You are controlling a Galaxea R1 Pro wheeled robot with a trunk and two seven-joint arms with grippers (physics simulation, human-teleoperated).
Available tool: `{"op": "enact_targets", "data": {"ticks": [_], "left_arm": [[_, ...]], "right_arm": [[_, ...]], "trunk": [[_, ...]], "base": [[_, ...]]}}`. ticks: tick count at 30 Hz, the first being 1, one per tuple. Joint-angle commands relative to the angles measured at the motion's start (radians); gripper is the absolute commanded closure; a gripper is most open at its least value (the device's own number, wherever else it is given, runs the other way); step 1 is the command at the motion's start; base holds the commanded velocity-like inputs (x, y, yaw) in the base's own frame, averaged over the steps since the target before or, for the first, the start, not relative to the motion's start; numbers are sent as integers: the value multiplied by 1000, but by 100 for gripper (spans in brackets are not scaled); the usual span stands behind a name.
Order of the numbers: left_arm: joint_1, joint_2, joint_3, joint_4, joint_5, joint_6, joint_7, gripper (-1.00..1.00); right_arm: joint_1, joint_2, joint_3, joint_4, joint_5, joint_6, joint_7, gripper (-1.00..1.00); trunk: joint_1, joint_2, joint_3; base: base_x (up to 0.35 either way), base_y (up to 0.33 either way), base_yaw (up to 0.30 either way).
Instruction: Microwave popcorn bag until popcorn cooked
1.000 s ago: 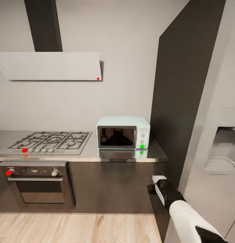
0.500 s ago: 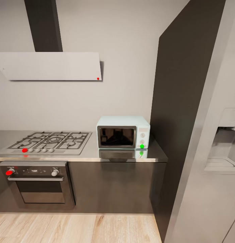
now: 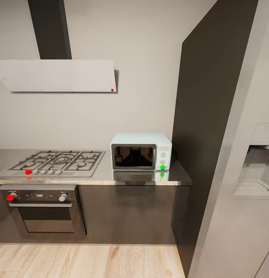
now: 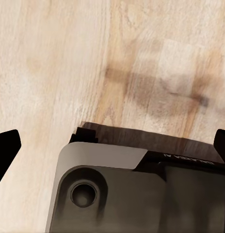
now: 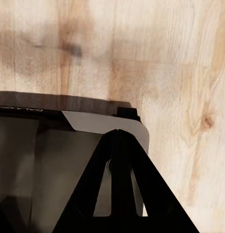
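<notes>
The pale mint-blue microwave (image 3: 140, 151) stands on the grey steel countertop (image 3: 107, 176) against a tall dark panel, its dark glass door shut and a green light (image 3: 162, 167) glowing on its knob panel. The popcorn bag and the popcorn are out of view. In the left wrist view my left gripper (image 4: 112, 145) is open, with its black fingertips (image 4: 6, 148) far apart, above the wooden floor and my own grey base (image 4: 132, 194). My right gripper (image 5: 117, 135) is shut with nothing between its fingers, pointing down at the base and the floor.
A gas hob (image 3: 57, 160) lies left of the microwave, over a steel oven (image 3: 43, 210). A white hood (image 3: 57, 75) hangs above. The tall dark panel (image 3: 204, 116) and a pale fridge (image 3: 250, 185) close off the right. Wooden floor (image 3: 88, 260) runs in front of the cabinets.
One second ago my right arm showed at the head view's lower right; it has since dropped out of that view. The kitchen itself has not changed.
</notes>
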Motion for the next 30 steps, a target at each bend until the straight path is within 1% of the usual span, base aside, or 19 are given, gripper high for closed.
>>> {"op": "enact_targets", "data": {"ticks": [1, 30], "left_arm": [[-1, 0, -8, 1, 10, -3, -4, -100], [-1, 0, -8, 1, 10, -3, -4, -100]], "right_arm": [[-1, -1, -8, 3, 6, -5, 2, 100], [-1, -1, -8, 3, 6, -5, 2, 100]], "trunk": [[0, -1, -1], [0, -1, -1]], "base": [[0, 0, 0], [0, 0, 0]]}}
